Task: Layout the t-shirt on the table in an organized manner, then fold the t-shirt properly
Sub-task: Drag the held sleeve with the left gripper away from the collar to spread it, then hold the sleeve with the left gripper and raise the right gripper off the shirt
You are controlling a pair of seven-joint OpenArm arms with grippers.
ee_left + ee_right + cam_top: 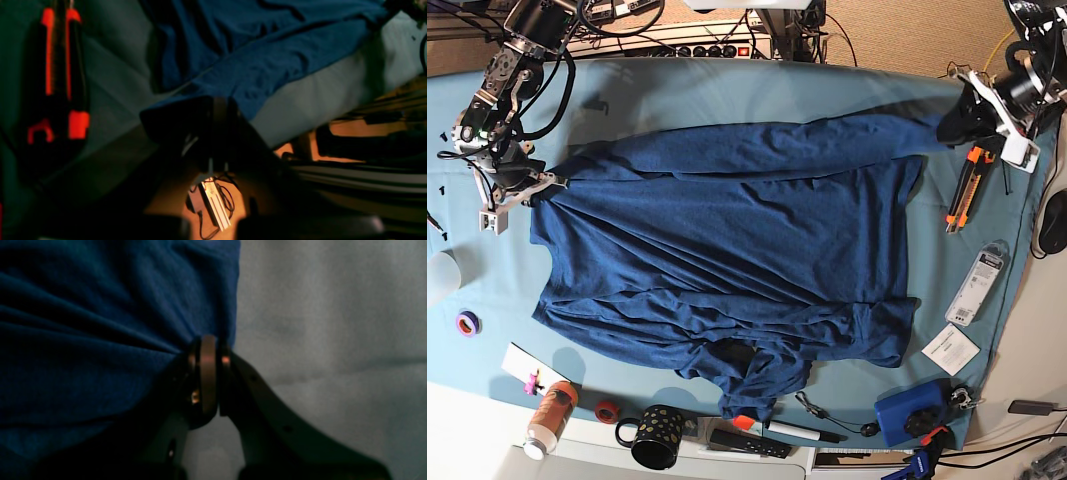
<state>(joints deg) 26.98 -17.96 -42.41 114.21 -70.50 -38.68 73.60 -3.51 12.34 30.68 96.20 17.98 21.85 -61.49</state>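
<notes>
Right gripper (208, 373) is clamped on a bunched edge of the t-shirt (100, 340); in its wrist view the navy folds fan out to the left from the closed jaws, with bare table (333, 323) cloth to the right. In the base view this gripper (527, 185) sits at the shirt's left corner, fabric pulled to a point there. Left gripper (218, 110) is likewise closed on the shirt's far edge, the cloth (267, 50) spreading away beyond it over the table (317, 96). From above it (962, 120) pinches the far-right corner, drawn out in a long strip. Between the two, the shirt (737, 250) lies spread across the teal table (727, 90), wrinkled, its lower part rumpled. Beside the left gripper lies an orange-and-black cutter (962, 190); a mug (655, 435) stands at the near edge.
</notes>
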